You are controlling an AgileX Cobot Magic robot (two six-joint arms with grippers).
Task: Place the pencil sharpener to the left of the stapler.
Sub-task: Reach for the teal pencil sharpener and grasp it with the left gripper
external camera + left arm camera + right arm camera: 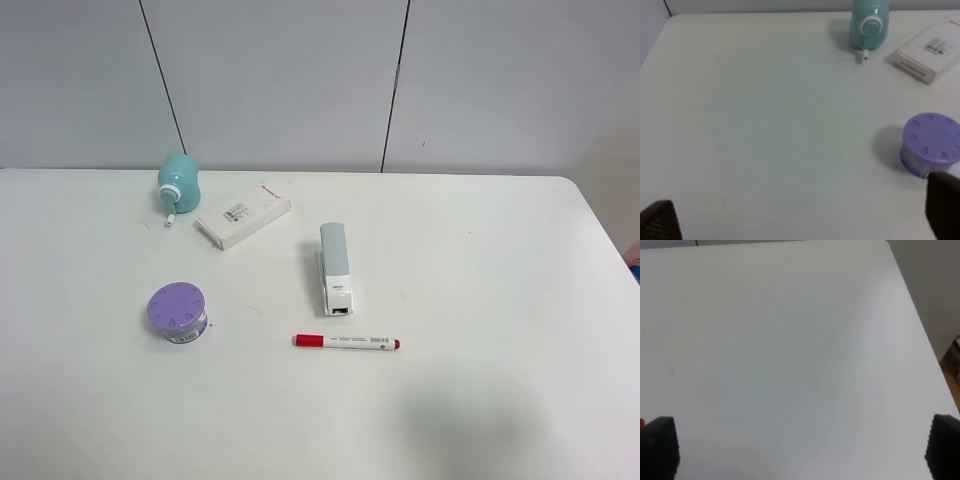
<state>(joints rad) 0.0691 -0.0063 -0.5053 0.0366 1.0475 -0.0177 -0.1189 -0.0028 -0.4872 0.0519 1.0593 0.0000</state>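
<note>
The teal egg-shaped pencil sharpener (179, 180) stands at the back left of the table, its white crank pointing toward the front; the left wrist view also shows the sharpener (869, 24). The white stapler (335, 267) with a grey top lies near the table's middle, lengthwise front to back, well right of the sharpener. Neither arm appears in the exterior high view. My left gripper (801, 215) is open, its dark fingertips (660, 221) wide apart over bare table, far from the sharpener. My right gripper (800, 447) is open too, over the table's right side with nothing between its fingers.
A flat white labelled box (243, 217) lies between sharpener and stapler. A purple round tub (178, 312) sits front left, also seen as the tub (930, 145) close to my left gripper's finger. A red marker (346, 342) lies in front of the stapler. The table's right edge (920, 325) is near.
</note>
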